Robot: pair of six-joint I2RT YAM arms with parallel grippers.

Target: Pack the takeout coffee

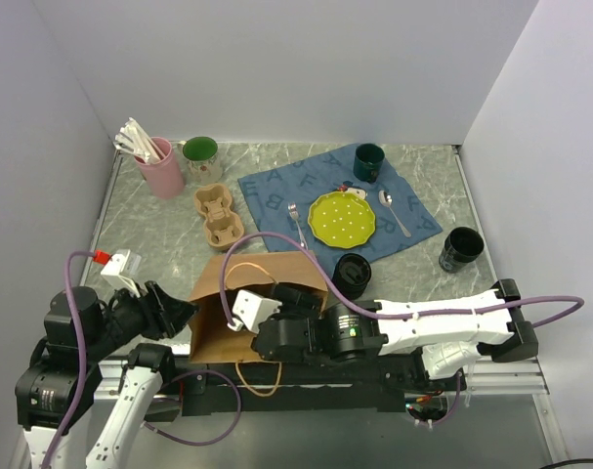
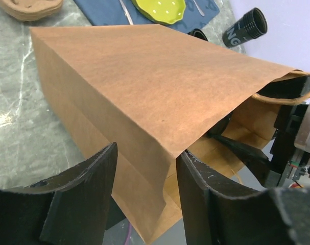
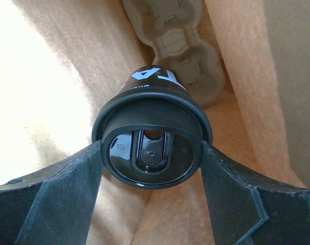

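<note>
A brown paper bag (image 1: 262,283) stands tilted near the front edge, mouth toward the arms. Inside it, my right gripper (image 3: 150,148) is shut on a black lidded takeout coffee cup (image 3: 152,138), a finger pressed against each side of the lid. Past the cup, deeper in the bag, shows a tan cup carrier (image 3: 177,46). My left gripper (image 2: 147,153) is open, with the bag's upper edge (image 2: 170,148) loose between its fingers. Another black cup (image 1: 352,274) stands right of the bag. A third black cup (image 1: 461,249) stands further right.
A tan cardboard carrier (image 1: 218,215) sits behind the bag. A blue cloth (image 1: 276,191) holds a green plate (image 1: 341,217), fork, spoon and a dark green mug (image 1: 368,161). A pink cup of utensils (image 1: 161,166) and a green-lined mug (image 1: 200,156) stand at the back left.
</note>
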